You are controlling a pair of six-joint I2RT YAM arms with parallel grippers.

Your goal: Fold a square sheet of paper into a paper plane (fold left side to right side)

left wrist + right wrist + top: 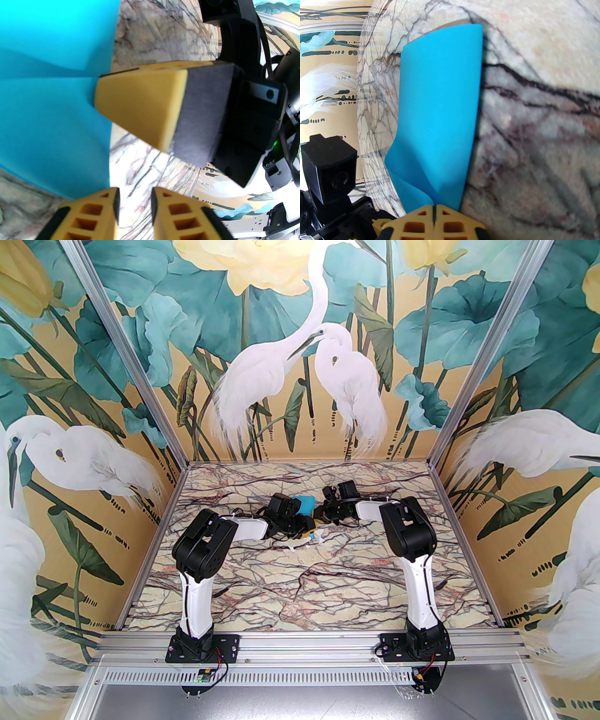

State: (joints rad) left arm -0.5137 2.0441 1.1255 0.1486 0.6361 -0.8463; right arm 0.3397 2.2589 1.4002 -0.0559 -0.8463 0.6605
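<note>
Square sheet of paper (438, 105): thin, light and limp. It bows and buckles at the pinch, so expect it to flop and to crease wherever you press. Take it by an edge or corner, not mid-sheet.

Position: middle of the table (300, 596), nearer the far edge than the near one, between the two grippers, partly lifted and curled.

Right gripper (434, 211): clenched on one edge of the sheet, with the paper running away from the fingertips.

Left gripper (134, 201): fingers parted, bare marble in the gap, grasping nothing. The sheet's edge lies just beside one finger; you cannot tell whether it touches.

Judgement: get the left fingers around that edge before carrying the left side over to the right.
</note>
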